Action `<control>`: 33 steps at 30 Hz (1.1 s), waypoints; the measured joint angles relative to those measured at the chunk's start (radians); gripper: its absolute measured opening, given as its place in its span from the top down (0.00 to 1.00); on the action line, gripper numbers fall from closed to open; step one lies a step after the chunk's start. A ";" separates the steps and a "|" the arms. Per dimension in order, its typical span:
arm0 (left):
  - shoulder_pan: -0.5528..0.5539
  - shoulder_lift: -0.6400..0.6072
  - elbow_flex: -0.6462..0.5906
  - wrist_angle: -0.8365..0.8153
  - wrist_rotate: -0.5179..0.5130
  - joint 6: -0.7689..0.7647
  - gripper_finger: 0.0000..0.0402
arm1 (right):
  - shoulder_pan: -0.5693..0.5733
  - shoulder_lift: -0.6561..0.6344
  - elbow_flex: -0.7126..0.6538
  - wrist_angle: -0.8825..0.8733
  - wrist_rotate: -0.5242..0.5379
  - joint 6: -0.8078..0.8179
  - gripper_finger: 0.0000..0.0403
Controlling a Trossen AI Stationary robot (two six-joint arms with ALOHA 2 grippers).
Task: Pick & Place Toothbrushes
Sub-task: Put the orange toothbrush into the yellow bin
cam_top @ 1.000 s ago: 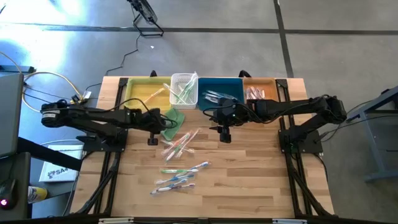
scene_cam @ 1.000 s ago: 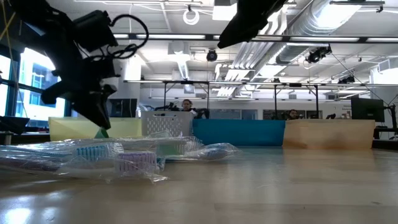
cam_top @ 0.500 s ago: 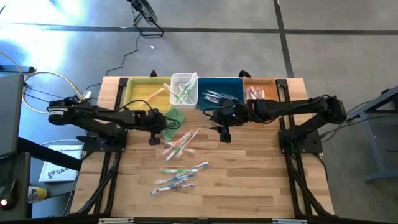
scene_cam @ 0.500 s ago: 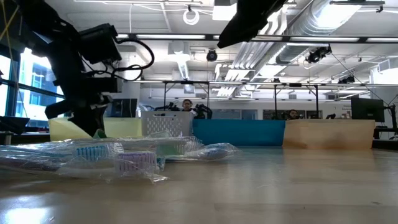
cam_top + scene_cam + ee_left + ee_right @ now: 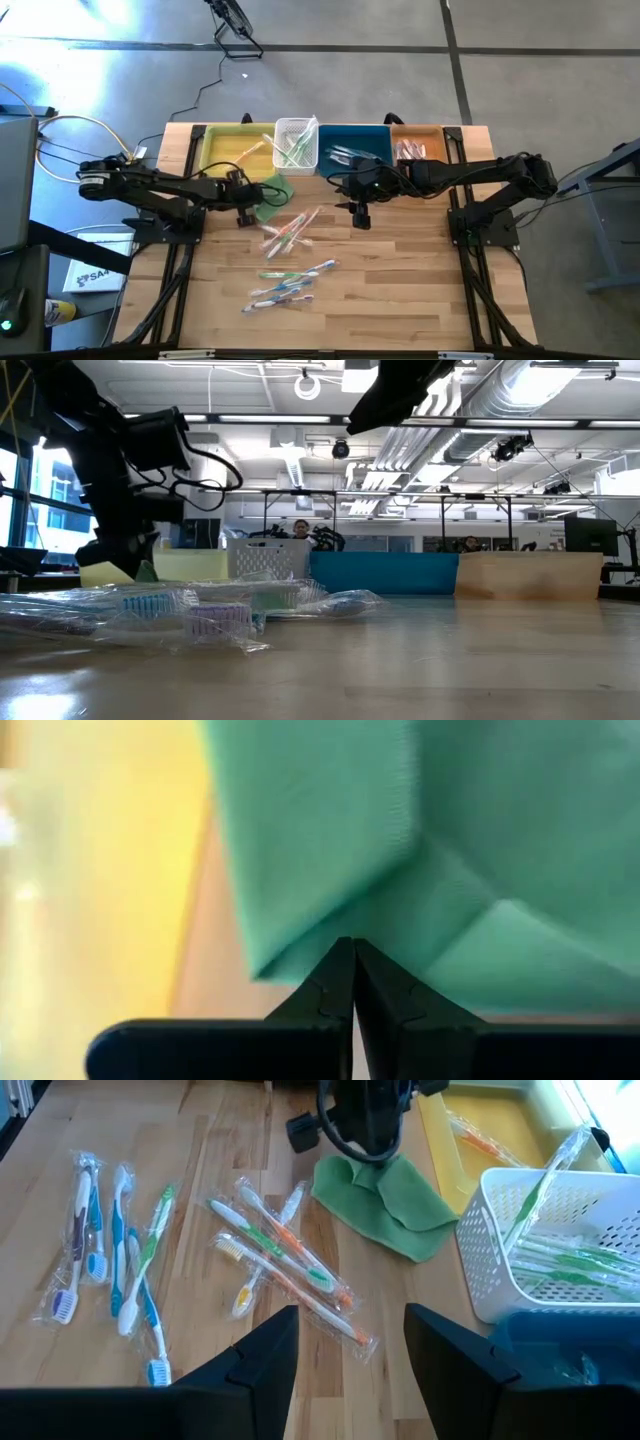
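While the left gripper sits low by the edge of the green cloth, its two fingers are pressed tight together. In the left wrist view the closed tips touch the cloth's edge, but I cannot tell if any cloth is pinched between them. The cloth lies on the wooden table, just in front of the yellow bin.

The right gripper hangs over the middle of the table with its fingers spread apart and nothing in them.

The toothbrushes in clear wrappers lie in two small heaps on the table. One heap has orange and green ones, right next to the cloth. The other heap has blue ones, closer to the front edge. More toothbrushes stand in the white basket and lie in the yellow bin, the blue bin and the tan bin.
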 joint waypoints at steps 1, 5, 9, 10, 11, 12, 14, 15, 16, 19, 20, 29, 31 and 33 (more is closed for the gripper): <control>0.000 -0.003 0.000 -0.007 -0.028 -0.005 1.00 | 0.000 0.000 0.000 0.000 0.000 0.000 0.56; 0.000 -0.022 0.004 -0.005 -0.087 0.004 1.00 | 0.000 0.000 0.000 -0.001 0.000 0.000 0.56; 0.000 -0.059 0.045 -0.005 -0.087 0.077 1.00 | 0.000 0.000 0.000 -0.001 0.000 -0.001 0.56; 0.000 -0.072 0.060 -0.012 -0.080 0.102 1.00 | 0.000 0.000 0.000 -0.001 -0.001 -0.001 0.56; 0.000 -0.083 0.075 -0.022 -0.062 0.134 1.00 | 0.000 0.000 0.000 -0.001 -0.001 -0.001 0.56; 0.000 -0.094 0.090 -0.024 -0.039 0.166 1.00 | 0.000 0.000 0.000 -0.001 -0.001 -0.001 0.56; 0.000 -0.118 0.116 -0.025 0.042 0.231 1.00 | 0.000 0.000 0.000 -0.002 -0.001 -0.002 0.56; 0.000 -0.126 0.124 -0.026 0.088 0.264 1.00 | 0.000 0.000 0.000 -0.002 -0.001 -0.002 0.56; 0.000 -0.133 0.128 -0.025 0.133 0.289 1.00 | 0.000 0.000 0.000 -0.002 -0.001 -0.002 0.56; 0.000 -0.138 0.128 -0.035 0.229 0.308 1.00 | 0.000 0.000 0.000 -0.002 -0.001 -0.002 0.56; 0.000 -0.138 0.128 -0.042 0.238 0.300 1.00 | 0.000 0.000 0.000 -0.002 -0.001 -0.002 0.56; 0.000 -0.095 0.070 0.053 0.277 0.166 1.00 | 0.000 0.000 0.000 -0.002 -0.006 -0.003 0.56; 0.000 -0.084 0.059 0.050 0.265 0.132 1.00 | 0.001 0.000 0.000 -0.005 -0.006 -0.002 0.56; 0.000 -0.079 0.050 0.053 0.247 0.112 1.00 | 0.001 0.000 0.000 -0.005 -0.006 -0.002 0.56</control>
